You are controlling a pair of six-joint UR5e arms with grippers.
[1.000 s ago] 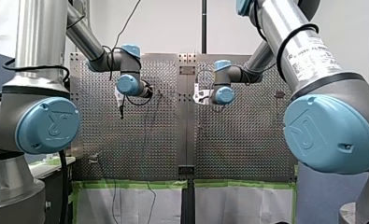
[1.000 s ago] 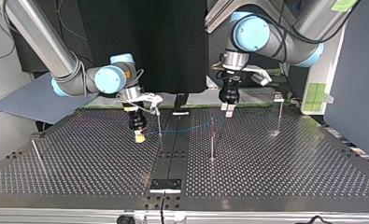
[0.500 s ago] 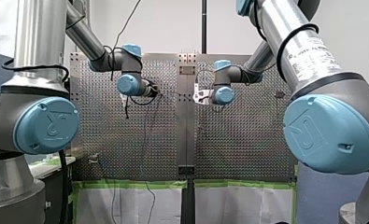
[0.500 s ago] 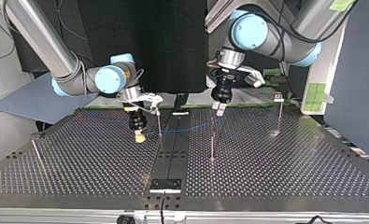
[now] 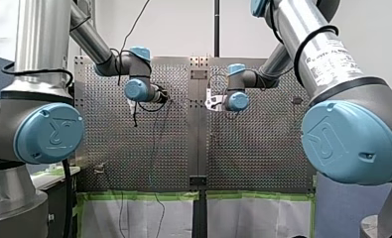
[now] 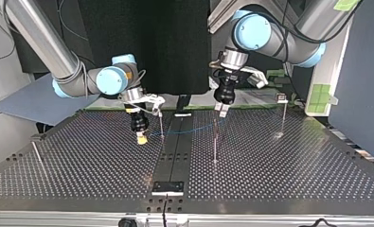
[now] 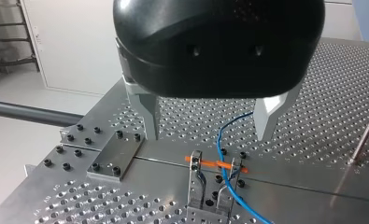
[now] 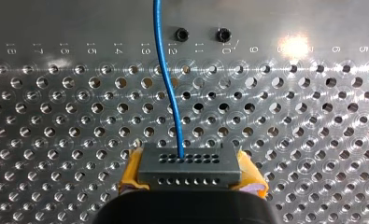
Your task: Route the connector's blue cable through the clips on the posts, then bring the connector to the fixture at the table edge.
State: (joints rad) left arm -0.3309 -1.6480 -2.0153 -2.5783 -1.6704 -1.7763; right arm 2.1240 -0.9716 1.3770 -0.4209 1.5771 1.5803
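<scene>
From across the room, my right gripper (image 6: 141,137) sits low beside the surface's (image 6: 279,179) middle seam (image 6: 175,142), yellow pads (image 8: 131,171) clamped on the dark connector (image 8: 189,164) just above the holes. The blue cable (image 8: 166,70) leaves the connector's face and crosses the seam toward my left gripper (image 7: 208,135). That one hangs above the surface near the top view's far edge, fingers (image 7: 147,109) spread wide, holding nothing. Beneath them the cable passes a clip (image 7: 229,179); I cannot tell whether it is seated. Thin posts (image 6: 215,142) stand well apart, one close to the top view's left edge. A dark plate (image 6: 167,187) lies at the near edge.
</scene>
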